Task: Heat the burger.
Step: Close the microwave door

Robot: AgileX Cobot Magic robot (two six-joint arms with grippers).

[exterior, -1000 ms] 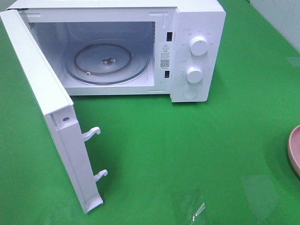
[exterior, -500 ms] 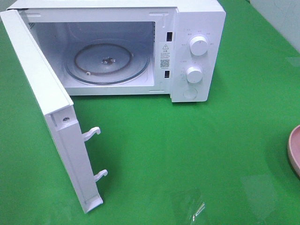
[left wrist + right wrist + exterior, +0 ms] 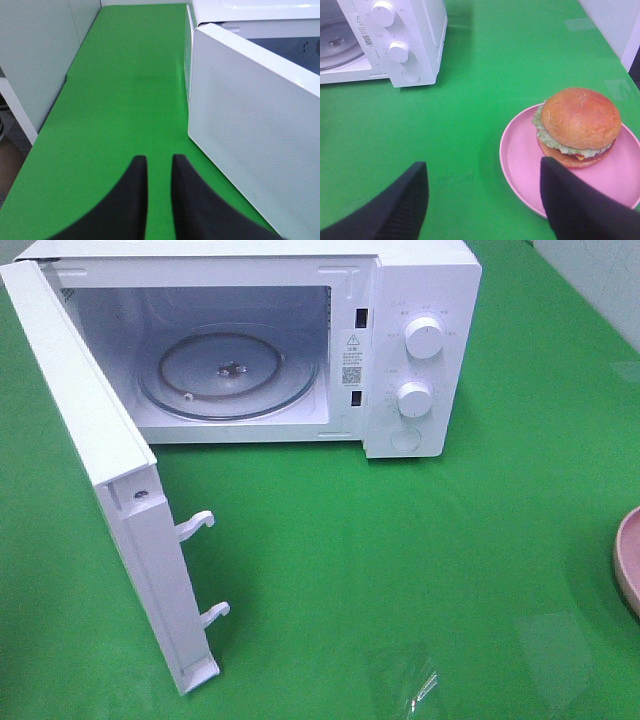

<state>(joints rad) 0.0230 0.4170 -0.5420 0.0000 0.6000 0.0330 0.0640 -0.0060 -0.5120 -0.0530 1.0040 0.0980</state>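
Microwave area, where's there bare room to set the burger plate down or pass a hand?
Bare green cloth lies between the microwave front and the pink plate, and beside the open door. The glass turntable inside is bare. The plate's inner side is taken by the burger.

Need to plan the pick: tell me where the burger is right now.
The burger sits on the pink plate on the green table, right of the microwave in the right wrist view; the high view shows only the plate's edge at far right.
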